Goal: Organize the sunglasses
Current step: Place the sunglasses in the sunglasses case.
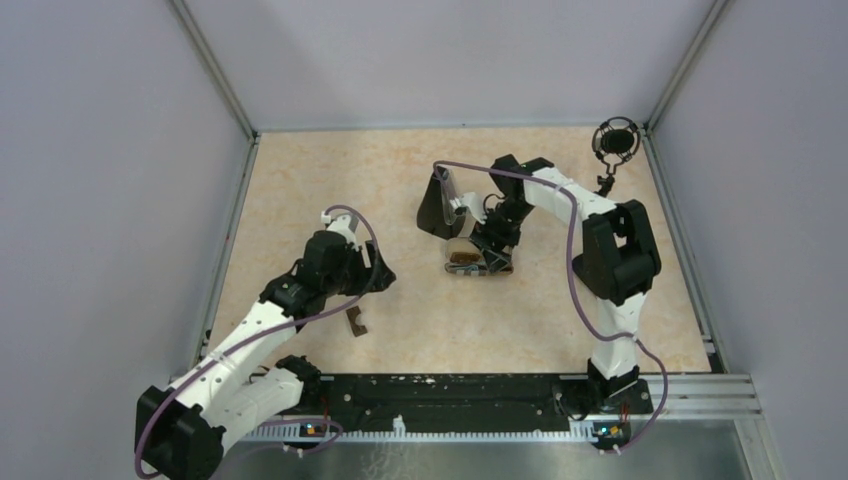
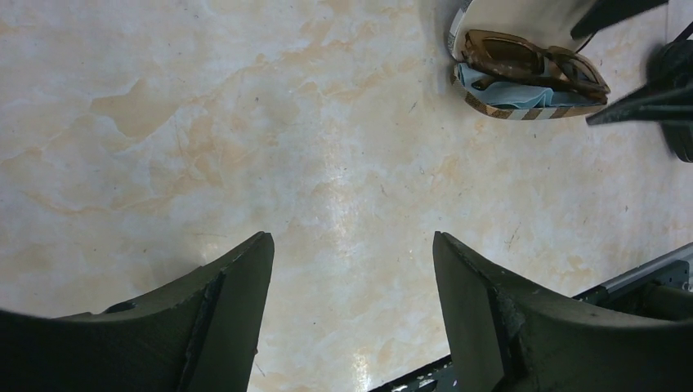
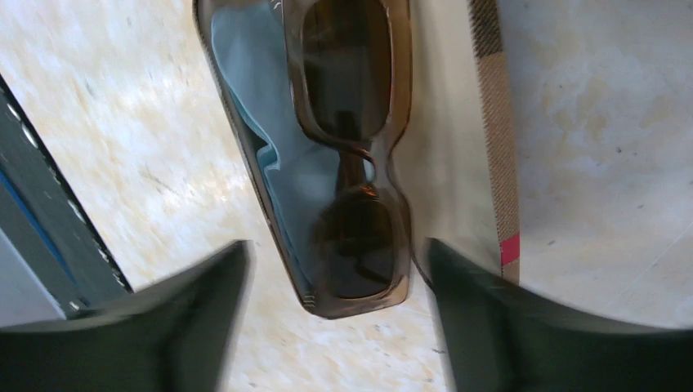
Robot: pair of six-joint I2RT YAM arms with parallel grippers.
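1. Left fingers (image 2: 237, 286) were spread wide over the beige marbled tabletop (image 2: 245, 122), holding nothing, well apart from the task item.
2. Brown translucent plastic sunglasses (image 3: 347, 155) lay in an open plaid-trimmed case (image 3: 490, 122), on pale blue cloth.
3. Right fingers (image 3: 507, 310) stood apart, either side of the frame's near end, not gripping it.
4. Probably light, stiff, glossy and scratch-prone. Pinch across the bridge or rims, keeping off the lenses.

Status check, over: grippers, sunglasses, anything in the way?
Left gripper open, empty, over bare table. Right gripper open over brown sunglasses, lying in plaid case. Small brown item lies loose near left gripper. Nothing blocking.
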